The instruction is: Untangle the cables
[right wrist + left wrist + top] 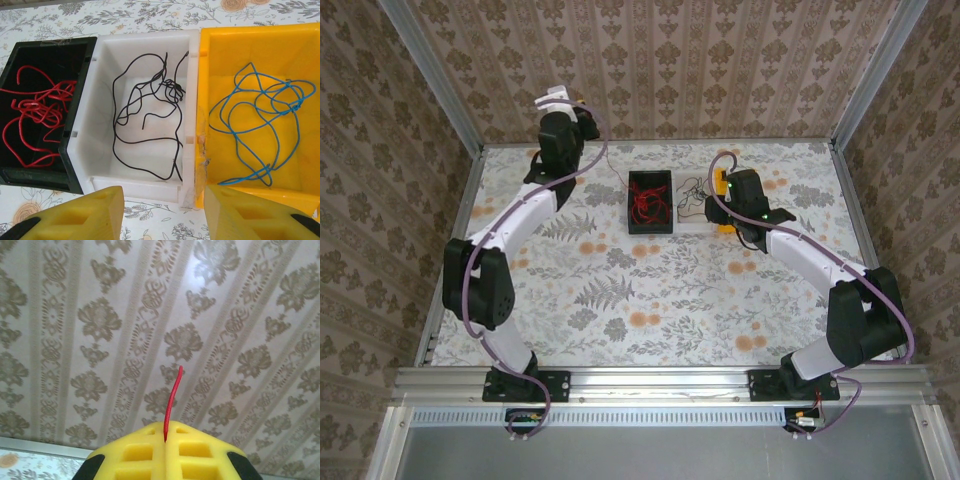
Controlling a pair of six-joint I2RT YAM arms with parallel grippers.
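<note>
Red cables [35,110] lie tangled in a black bin [80,75]. A black cable [150,115] fills the white bin [100,145] beside it, and a blue cable [260,115] lies in the yellow bin [225,55]. My left gripper [165,437] is raised at the back left [558,100], facing the wall. It is shut on one red cable [172,400], whose end sticks up from between the fingers. My right gripper [162,200] hovers open over the near edge of the white bin, holding nothing.
The three bins stand in a row at the back middle of the flowered table [650,290]; the black bin [650,200] is on the left. Patterned walls [720,60] close in the back and sides. A metal rail [660,380] runs along the near edge.
</note>
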